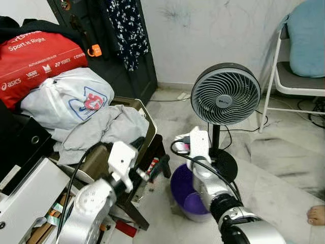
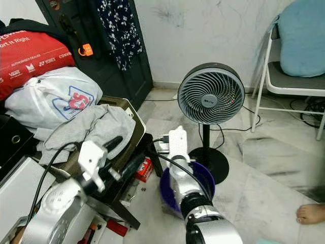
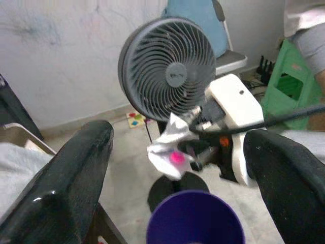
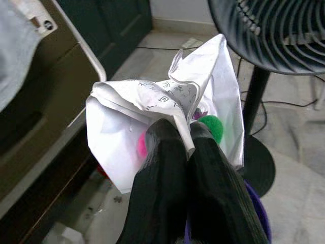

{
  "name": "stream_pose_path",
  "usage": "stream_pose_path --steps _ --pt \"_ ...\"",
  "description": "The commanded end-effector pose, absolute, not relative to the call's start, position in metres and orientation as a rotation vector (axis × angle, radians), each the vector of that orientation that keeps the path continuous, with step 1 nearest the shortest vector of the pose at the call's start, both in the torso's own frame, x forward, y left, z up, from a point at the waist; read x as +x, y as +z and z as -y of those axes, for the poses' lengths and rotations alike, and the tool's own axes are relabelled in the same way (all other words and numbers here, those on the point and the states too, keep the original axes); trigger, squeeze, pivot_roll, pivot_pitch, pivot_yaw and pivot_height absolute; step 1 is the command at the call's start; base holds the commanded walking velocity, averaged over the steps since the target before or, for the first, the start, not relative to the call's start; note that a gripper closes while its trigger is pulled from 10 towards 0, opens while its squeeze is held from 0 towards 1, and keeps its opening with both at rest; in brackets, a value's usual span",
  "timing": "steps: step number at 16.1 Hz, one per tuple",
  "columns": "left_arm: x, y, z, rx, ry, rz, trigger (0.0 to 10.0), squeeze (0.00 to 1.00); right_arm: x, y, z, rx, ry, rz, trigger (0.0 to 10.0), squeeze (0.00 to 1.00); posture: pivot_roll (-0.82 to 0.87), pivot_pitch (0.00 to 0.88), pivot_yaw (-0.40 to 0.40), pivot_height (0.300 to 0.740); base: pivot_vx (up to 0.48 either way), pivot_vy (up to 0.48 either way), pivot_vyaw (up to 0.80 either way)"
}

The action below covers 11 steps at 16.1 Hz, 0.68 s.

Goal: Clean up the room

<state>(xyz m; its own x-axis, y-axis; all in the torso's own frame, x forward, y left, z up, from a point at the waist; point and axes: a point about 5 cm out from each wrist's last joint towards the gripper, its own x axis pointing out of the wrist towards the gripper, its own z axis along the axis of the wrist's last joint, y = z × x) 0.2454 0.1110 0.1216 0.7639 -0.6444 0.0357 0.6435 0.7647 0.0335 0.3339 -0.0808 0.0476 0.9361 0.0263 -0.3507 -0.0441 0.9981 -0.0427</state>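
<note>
While the right gripper (image 4: pixel 183 133) hangs above the purple bin (image 1: pixel 189 195), its two black fingers are pressed together on a crumpled sheet of white paper (image 4: pixel 167 109). Paper is thin, creased, printed with small symbols; a pink ball (image 4: pixel 141 146) and a fuzzy green ball (image 4: pixel 212 126) sit in its folds. Bin is round, smooth plastic, on the pale marbled floor (image 1: pixel 274 168) at 6 o'clock from the fan (image 1: pixel 225 94); inside cannot be made out. Fan: round grey ribbed grille on a black pole and disc base.

Left gripper (image 3: pixel 177 173) is held at 9 o'clock from the bin, fingers spread wide, nothing between them.

At 10 o'clock from the bin, a dark stool (image 1: pixel 147 152) piled with a grey cloth (image 1: pixel 101 129), a knotted white plastic bag (image 1: pixel 68 99) and a red sports bag (image 1: pixel 38 61). White folding chair (image 1: pixel 284 76) with a blue cushion (image 1: pixel 307 38) at 2 o'clock. A person's bare foot (image 1: pixel 316 215) at 4 o'clock.
</note>
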Motion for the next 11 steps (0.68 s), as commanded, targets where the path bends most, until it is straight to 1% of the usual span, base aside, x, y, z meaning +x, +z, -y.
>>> stream_pose_path --steps 1,3,4,6,8,9,11 --pt "0.249 0.123 -0.120 0.044 -0.638 0.051 10.0 0.00 0.336 0.050 0.074 -0.057 0.068 -0.359 10.0 0.00 -0.10 0.000 0.152 0.740 0.000 0.000 0.00" --pt "0.247 0.123 -0.120 0.033 -0.618 0.055 10.0 0.00 0.334 0.048 0.075 -0.044 0.075 -0.354 10.0 0.00 -0.09 0.000 0.141 0.740 0.000 0.000 0.00" --pt "0.245 0.121 -0.121 0.029 -0.606 0.054 10.0 0.00 0.333 0.048 0.078 -0.047 0.067 -0.348 10.0 0.00 -0.10 0.000 0.142 0.740 0.000 0.000 0.76" --pt "0.248 0.119 -0.124 0.008 -0.569 0.062 10.0 0.00 0.331 0.042 0.089 -0.037 0.031 -0.367 10.0 0.00 -0.11 0.000 0.139 0.740 0.000 0.000 0.00" --pt "0.251 0.118 -0.124 -0.007 -0.555 0.065 10.0 0.00 0.326 0.035 0.106 -0.034 -0.015 -0.383 10.0 0.00 -0.13 0.000 0.134 0.740 0.000 0.000 0.00" --pt "0.249 0.114 -0.123 -0.022 -0.558 0.056 10.0 0.00 0.318 0.027 0.122 -0.043 -0.046 -0.400 10.0 0.00 -0.15 0.000 0.134 0.740 0.000 0.000 0.00" --pt "0.248 0.111 -0.118 -0.038 -0.567 0.051 10.0 0.00 0.309 0.019 0.136 -0.066 -0.072 -0.416 10.0 0.00 -0.17 0.000 0.134 0.740 0.000 0.000 0.00"
